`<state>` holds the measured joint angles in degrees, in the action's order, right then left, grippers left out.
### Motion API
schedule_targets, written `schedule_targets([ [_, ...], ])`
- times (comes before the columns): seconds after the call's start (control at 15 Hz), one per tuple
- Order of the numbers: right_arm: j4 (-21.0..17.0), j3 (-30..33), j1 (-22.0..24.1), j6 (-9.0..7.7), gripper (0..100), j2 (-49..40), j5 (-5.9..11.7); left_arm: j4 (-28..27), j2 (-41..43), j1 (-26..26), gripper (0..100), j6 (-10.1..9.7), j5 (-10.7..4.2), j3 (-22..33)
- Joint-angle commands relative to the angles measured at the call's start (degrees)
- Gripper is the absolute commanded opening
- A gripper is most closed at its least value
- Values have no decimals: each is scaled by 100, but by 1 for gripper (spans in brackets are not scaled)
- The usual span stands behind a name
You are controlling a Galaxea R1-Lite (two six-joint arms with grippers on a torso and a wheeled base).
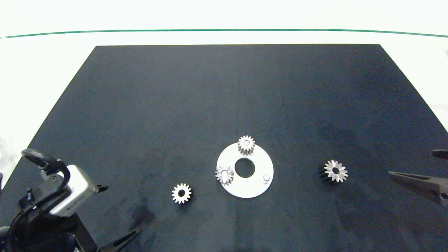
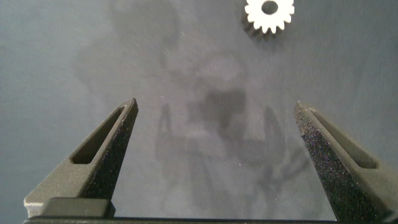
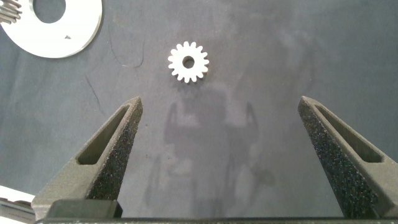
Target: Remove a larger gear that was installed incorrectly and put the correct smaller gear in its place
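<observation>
Overhead, the shiny star-toothed larger gear (image 1: 335,171) is lying right of the white round plate (image 1: 250,187), the matte blunt-toothed smaller gear (image 1: 181,193) left. Both wrist views: left fingers (image 2: 118,140) and right fingers (image 3: 118,140) are spreading wide.

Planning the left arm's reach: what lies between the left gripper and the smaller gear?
Nothing: only bare black mat separates the open left gripper from the smaller gear, as the left wrist view shows.

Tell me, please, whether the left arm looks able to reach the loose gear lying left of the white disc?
Probably yes: the left claw is open, and only bare dark mat lies between it and the gear.
</observation>
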<state>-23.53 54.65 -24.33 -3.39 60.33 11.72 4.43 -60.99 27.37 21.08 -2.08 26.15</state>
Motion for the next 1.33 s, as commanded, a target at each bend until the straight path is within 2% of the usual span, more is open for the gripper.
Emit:
schedule_targets([
  [0.07,-11,-7,-1,-4,100,-83,6,15,-387,146,100,10,-20,22],
  [0.27,-11,-16,7,-4,100,-136,6,102,-607,304,100,-7,-29,101],
  [0.67,-11,-200,-1,5,100,-188,-3,709,-1152,744,100,-157,-29,110],
  [0.93,-11,-200,-1,84,100,-232,6,1447,-1758,955,100,-306,-55,110],
  [1.13,-11,-244,-1,93,100,-250,6,1755,-2084,946,100,-306,-73,110],
  [1.27,-11,-244,-1,93,100,-250,-3,1939,-2259,955,100,-306,-284,127],
  [1.33,-11,-244,-1,93,100,-250,-3,2089,-2339,955,100,-297,-293,127],
])
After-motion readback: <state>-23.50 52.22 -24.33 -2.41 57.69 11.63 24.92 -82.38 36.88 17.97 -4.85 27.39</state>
